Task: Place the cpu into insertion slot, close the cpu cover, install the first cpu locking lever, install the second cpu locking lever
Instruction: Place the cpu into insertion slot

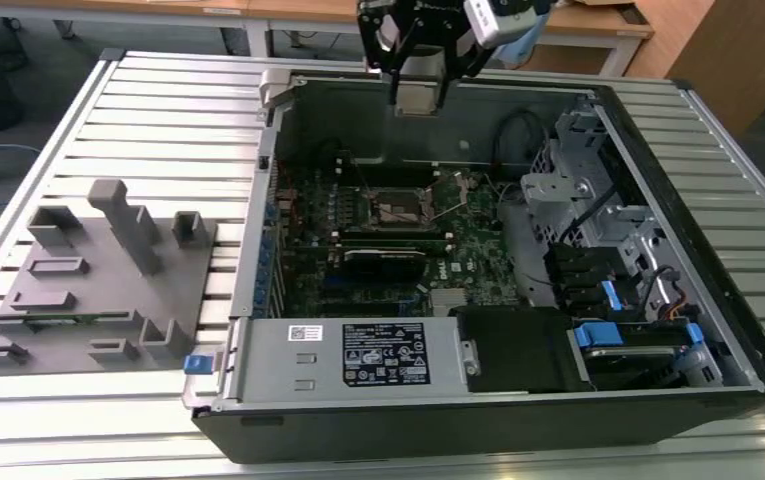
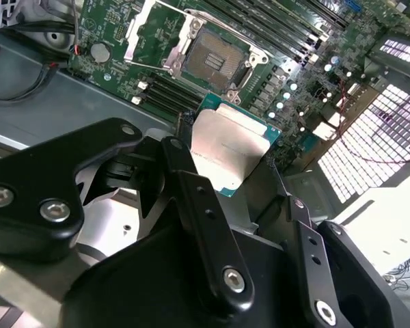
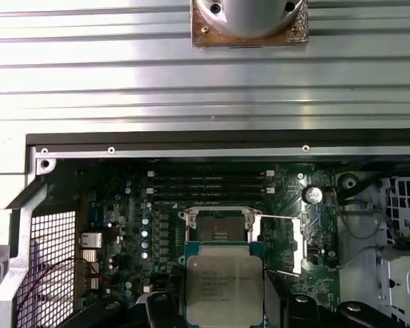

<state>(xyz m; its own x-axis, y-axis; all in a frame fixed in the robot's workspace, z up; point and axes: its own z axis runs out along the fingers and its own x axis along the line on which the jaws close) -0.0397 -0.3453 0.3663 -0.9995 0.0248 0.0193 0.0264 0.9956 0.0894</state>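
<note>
Exterior view: black two-finger gripper (image 1: pixel 416 92) high over far wall of open black computer case (image 1: pixel 489 430), well above green motherboard (image 1: pixel 469 250). Clamped on small flat square chip with dull grey metal top and green rim, the cpu (image 3: pixel 224 283), pinched by two opposite edges, metal face toward first wrist camera.

Square insertion slot (image 3: pixel 219 227) uncovered, bare contact field visible in both wrist views, well apart from chip. Thin dull-metal cpu cover frame (image 3: pixel 298 247) swung open, standing just beside slot. Locking levers too thin to sort out.

Risks, as judged:
- Edge-only grip on a thin chip; slip or twist likely under any sideways knock.
- Tilted or offset descent; bent socket contacts from a corner landing first.
- Wrong rotation relative to slot keys; chip riding proud instead of seating.
- Fingers fouling raised cover frame beside slot.
</note>
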